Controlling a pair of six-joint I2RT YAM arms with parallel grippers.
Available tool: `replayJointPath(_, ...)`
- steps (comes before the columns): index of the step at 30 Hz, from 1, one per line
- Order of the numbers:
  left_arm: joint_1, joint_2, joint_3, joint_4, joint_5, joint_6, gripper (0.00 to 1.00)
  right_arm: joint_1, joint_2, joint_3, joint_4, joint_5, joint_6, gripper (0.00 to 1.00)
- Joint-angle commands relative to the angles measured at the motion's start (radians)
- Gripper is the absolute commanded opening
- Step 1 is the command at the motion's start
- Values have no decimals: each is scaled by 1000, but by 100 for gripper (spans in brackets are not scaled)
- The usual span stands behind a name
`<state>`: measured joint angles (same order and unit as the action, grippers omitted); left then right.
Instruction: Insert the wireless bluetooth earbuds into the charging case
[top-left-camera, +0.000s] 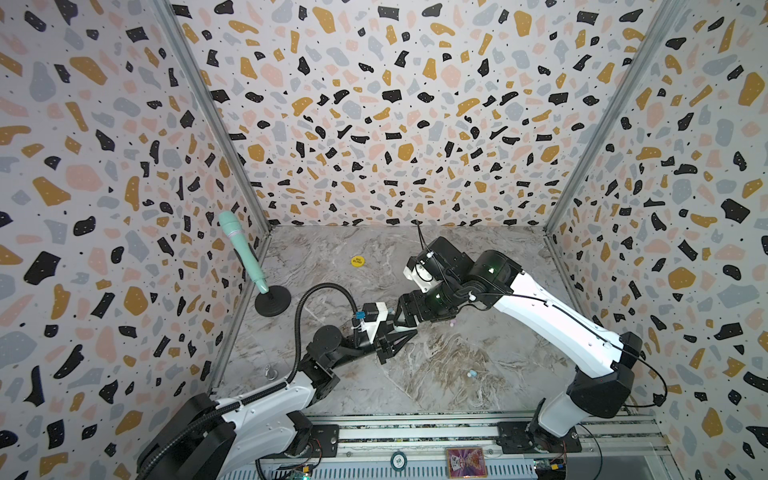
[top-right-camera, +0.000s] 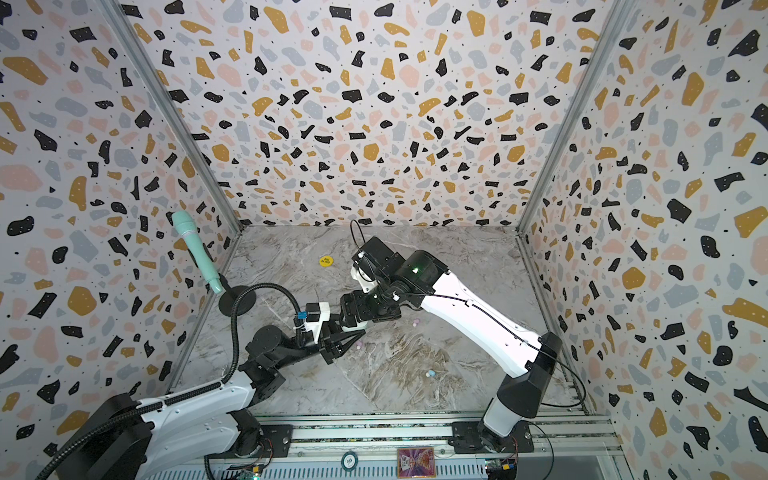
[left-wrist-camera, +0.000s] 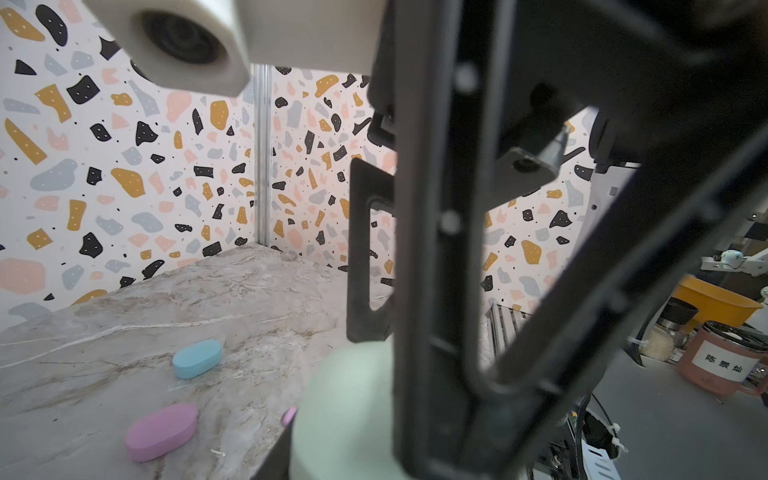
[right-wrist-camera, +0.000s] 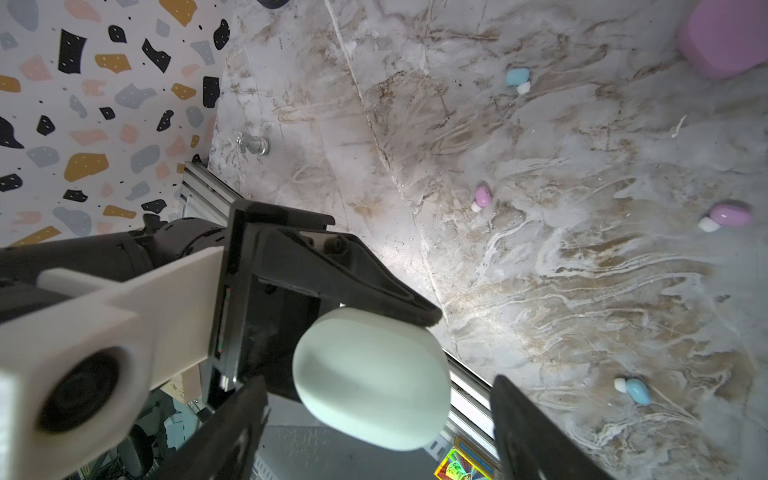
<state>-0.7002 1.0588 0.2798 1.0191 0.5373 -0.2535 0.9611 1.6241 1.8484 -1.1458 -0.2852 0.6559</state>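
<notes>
On my rig, the left arm (top-left-camera: 266, 401), at the lower left of both top views, wears glossy white shells dotted with small screws and joined by black joint blocks. A ribbed black hose (top-left-camera: 298, 316) loops above it to a blue plug (top-left-camera: 358, 316) beside its wrist camera (right-wrist-camera: 83, 386), a blocky white housing with a round dark lens. My right arm (top-left-camera: 552, 332), at the right of both top views, has one long white link with a thin black cable (top-left-camera: 582, 325) clipped along it, chunky black elbow covers and a green light (top-left-camera: 491, 270) on a round black joint. The left gripper (top-left-camera: 409, 330) is matte black, its fingers (right-wrist-camera: 353, 282) braced as open triangles.
</notes>
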Motion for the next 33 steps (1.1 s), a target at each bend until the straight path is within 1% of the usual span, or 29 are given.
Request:
replayJointPath(1,7,-12,44,35,-15,31,13,25,12,37,-32,47,38,89)
replayJointPath(6,7,-12,42,39,-19,29,13,37,31,26,-21,79,57,89)
replayJointPath(9,7,-20,38,40,-20,29,13,37,42,25,-16,88,59,88)
replayJointPath(14,7,-20,35,44,-21,26,13,37,54,31,8,91,60,80)
replayJointPath(17,7,-22,33,44,-23,26,13,39,60,36,9,90,59,74)
replayJointPath(19,7,-23,32,42,-26,26,13,41,62,36,10,88,59,67)
replayJointPath(26,7,-17,33,37,-31,25,14,47,62,35,14,92,56,54)
replayJointPath(27,7,-17,34,33,-32,26,16,47,61,38,12,99,54,53)
replayJointPath(29,7,-20,36,15,-42,28,25,44,56,39,1,121,53,53)
replayJointPath(31,7,-27,47,-32,-73,34,46,26,37,16,-2,142,49,52)
replayJointPath(32,7,-30,48,-51,-93,34,54,13,22,-3,3,145,45,52)
replayJointPath(33,7,-34,48,-70,-117,33,67,-6,4,-30,10,150,40,52)
